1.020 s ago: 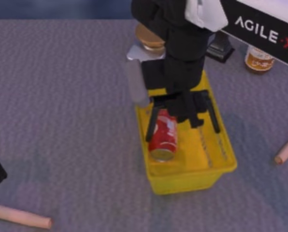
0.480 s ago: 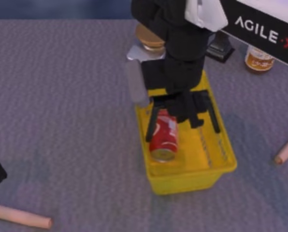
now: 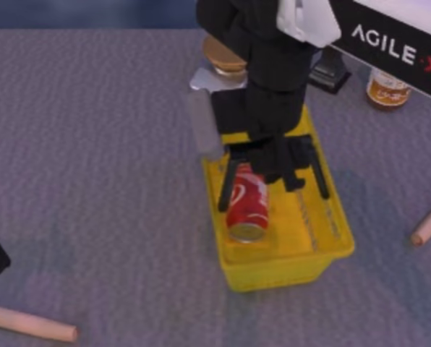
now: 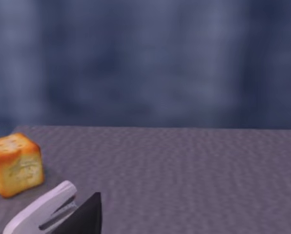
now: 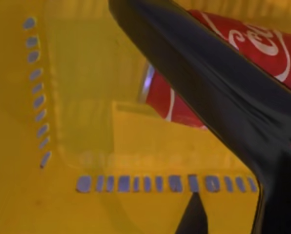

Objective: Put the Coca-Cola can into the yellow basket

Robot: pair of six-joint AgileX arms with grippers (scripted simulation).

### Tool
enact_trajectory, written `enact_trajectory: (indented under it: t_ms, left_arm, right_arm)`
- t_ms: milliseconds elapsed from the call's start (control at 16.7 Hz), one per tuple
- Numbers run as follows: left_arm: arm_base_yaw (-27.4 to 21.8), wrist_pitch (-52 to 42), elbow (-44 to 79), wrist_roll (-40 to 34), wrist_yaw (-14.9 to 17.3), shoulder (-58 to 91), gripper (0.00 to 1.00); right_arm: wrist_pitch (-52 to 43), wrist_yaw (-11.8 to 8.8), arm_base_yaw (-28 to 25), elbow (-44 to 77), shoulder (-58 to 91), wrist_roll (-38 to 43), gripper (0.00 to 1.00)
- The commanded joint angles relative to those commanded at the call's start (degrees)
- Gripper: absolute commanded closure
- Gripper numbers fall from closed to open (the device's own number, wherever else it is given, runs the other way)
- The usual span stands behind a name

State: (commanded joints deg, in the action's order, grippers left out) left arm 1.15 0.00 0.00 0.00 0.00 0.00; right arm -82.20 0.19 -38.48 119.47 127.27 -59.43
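Risk is small but real: right gripper (image 3: 262,168) hangs spread above the can (image 3: 246,204) lying tilted inside the basket (image 3: 288,267), so lifting carelessly could catch it.

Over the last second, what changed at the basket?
The Coca-Cola can shifted slightly toward the top view's right inside the yellow basket, lying tilted below the right gripper. Basket, right arm and the parked left arm at the left edge stayed put.

The grey table (image 3: 92,144) bears the yellow basket (image 3: 288,267), two wooden rods (image 3: 27,323), a jar (image 3: 385,88) and perhaps bread (image 4: 13,163).
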Motion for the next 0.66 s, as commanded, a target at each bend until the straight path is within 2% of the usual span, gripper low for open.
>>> enact_trajectory:
  t_ms: [240, 480, 660]
  left_arm:
    - [0.0, 0.0, 0.0, 0.0, 0.0, 0.0, 0.0]
    - [0.0, 0.0, 0.0, 0.0, 0.0, 0.0, 0.0]
    - [0.0, 0.0, 0.0, 0.0, 0.0, 0.0, 0.0]
  right_arm:
    - [-1.0, 0.0, 0.2, 1.1, 0.1, -0.2, 1.0]
    - [-8.7, 0.0, 1.2, 8.0, -0.4, -1.6, 1.0]
    - [-11.1, 0.0, 1.7, 10.3, -0.7, -2.1, 1.0]
